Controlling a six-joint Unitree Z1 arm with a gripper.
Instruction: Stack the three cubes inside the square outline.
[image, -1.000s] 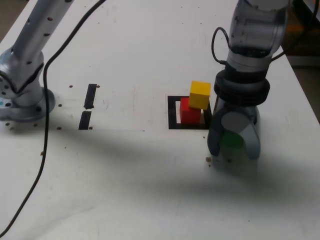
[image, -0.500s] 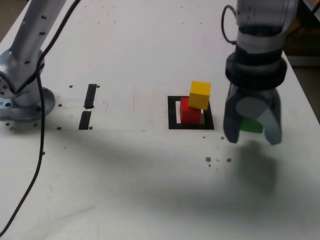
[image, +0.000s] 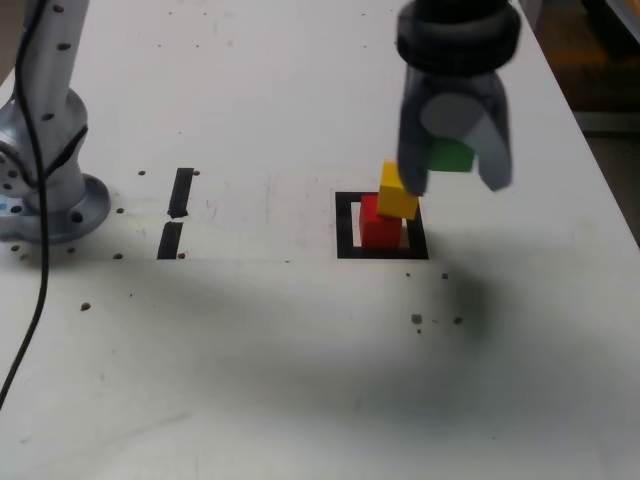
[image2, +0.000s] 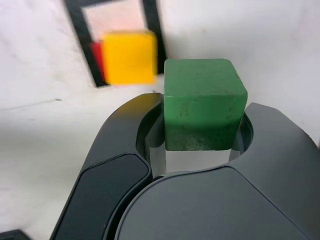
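- Silver-grey arm base (image: 45, 195), round foot, small dark screw holes along the link.
- A black cable (image: 35, 200) runs beside it.
- Black ribbed wrist collar (image: 458, 35).
- Grey, rounded fingers (image: 497, 150); glossy black inside.

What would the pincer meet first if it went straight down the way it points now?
Probably bare table beside the yellow cube: the pincer, shut on the green cube, looks offset from the stack, though depth is unclear.

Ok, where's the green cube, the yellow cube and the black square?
green cube (image2: 202, 102): wrist view, its front face between the jaws.
yellow cube (image2: 129, 57): wrist view, its top face.
square outline (image: 344, 228): exterior view, the tape side at that view's left.
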